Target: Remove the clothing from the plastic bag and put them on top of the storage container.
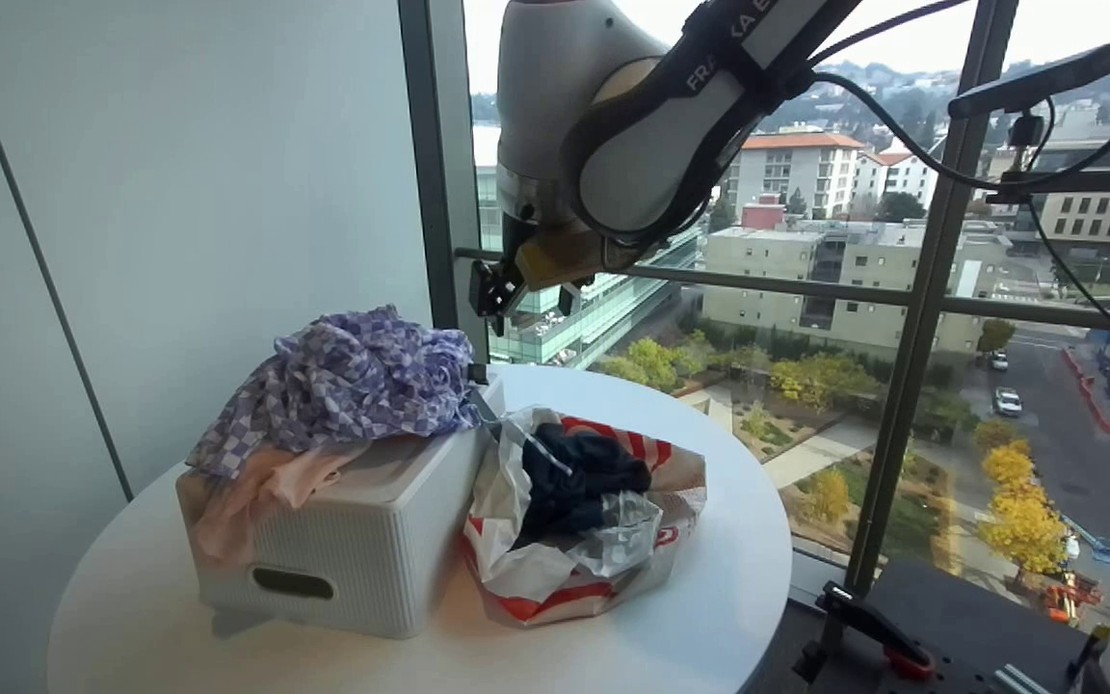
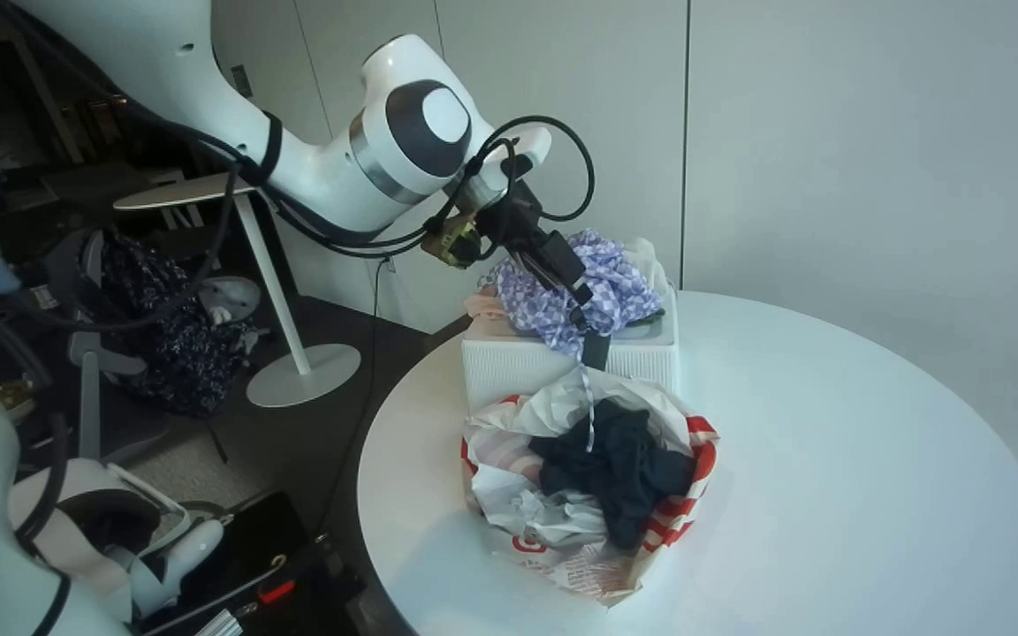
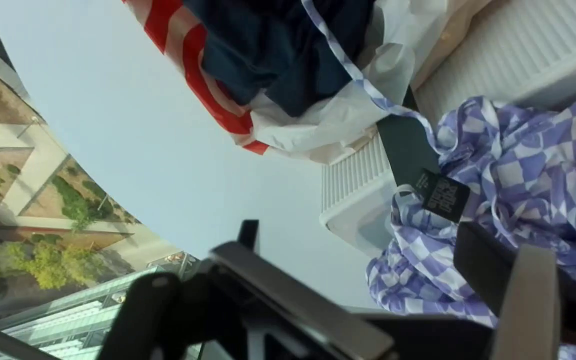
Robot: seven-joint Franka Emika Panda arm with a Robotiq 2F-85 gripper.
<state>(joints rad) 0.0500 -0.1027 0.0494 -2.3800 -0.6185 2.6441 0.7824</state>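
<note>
Plastic bag [image 1: 565, 580]: stands open on white surface [image 1: 719, 583], just beside storage container [image 1: 362, 542], at its 3 o'clock in exterior view; holds bunched dark clothing [image 2: 619, 468]. Container: bears purple checked garment [image 1: 362, 386] on top, plus peach cloth [image 1: 261, 496] draping over edge at garment's 7 o'clock, same view. Thin strap [image 3: 355, 74]: trails from garment into bag. Hand [image 1: 530, 299]: same view, hovers at garment's 2 o'clock, spread wide, grips nothing.

The sky [image 1: 921, 43] glares white while the floor [image 2: 306, 446] lies dim.
</note>
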